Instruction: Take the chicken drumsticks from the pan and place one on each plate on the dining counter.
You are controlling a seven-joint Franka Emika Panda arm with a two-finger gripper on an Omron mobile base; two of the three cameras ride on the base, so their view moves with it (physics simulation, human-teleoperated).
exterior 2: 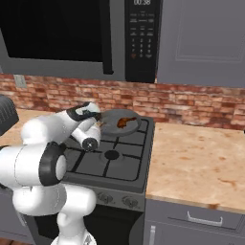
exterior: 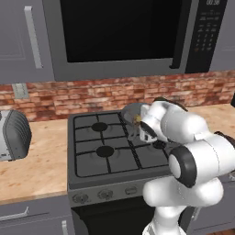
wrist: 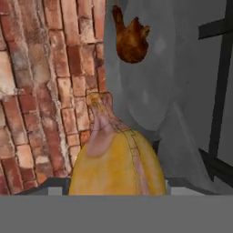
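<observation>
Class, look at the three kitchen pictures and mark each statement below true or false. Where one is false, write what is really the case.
1. The pan sits on the stove. True.
2. A dark brown drumstick lies in the pan. True.
3. The wall behind the stove is white tile. False: it is red brick.
4. The golden drumstick lies on a plate. False: it is close in front of the gripper, by the pan.
5. A microwave hangs above the stove. True.

Glossy white rounded arm point(exterior: 193, 151) with dark joint bands.
</observation>
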